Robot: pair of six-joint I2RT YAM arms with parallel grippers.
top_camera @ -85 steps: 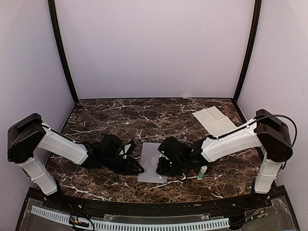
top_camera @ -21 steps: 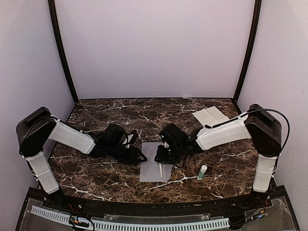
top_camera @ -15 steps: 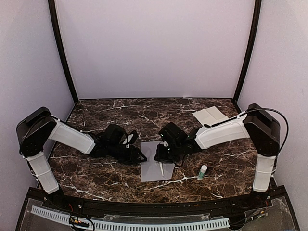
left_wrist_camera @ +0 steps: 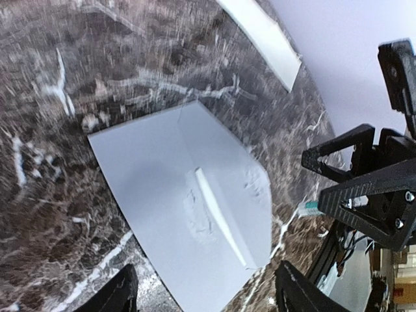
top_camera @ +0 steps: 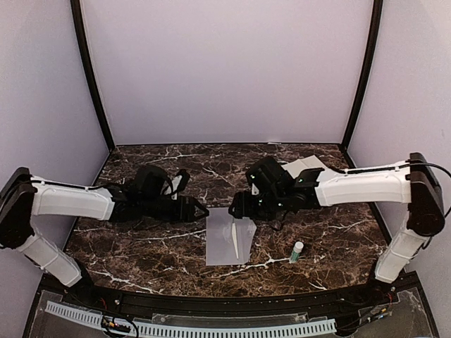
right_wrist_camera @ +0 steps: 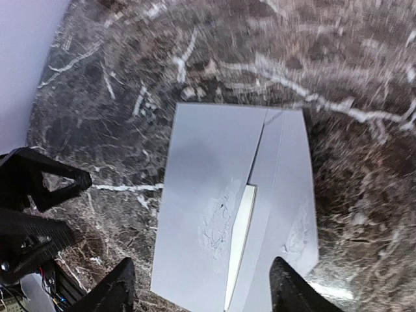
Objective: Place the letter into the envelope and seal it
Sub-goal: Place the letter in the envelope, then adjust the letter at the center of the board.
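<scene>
Top view, pincers: left pincer (top_camera: 199, 210) and right pincer (top_camera: 238, 209) are both spread and empty, at the far edge of the envelope (top_camera: 220, 248).
Top view, letter: the letter (top_camera: 308, 165) lies flat on the surface (top_camera: 141, 246), far right, behind the right arm; the right pincer is plainly nearer.
Left wrist: own fingers apart over the envelope (left_wrist_camera: 156, 169); the letter (left_wrist_camera: 263, 32) lies well beyond it.
Right wrist: the envelope (right_wrist_camera: 208, 182) is straight below, long axis running away from the fingers. A pale sliver (right_wrist_camera: 239, 237) lies along its seam, possibly lining; I cannot tell. No letter in view.
</scene>
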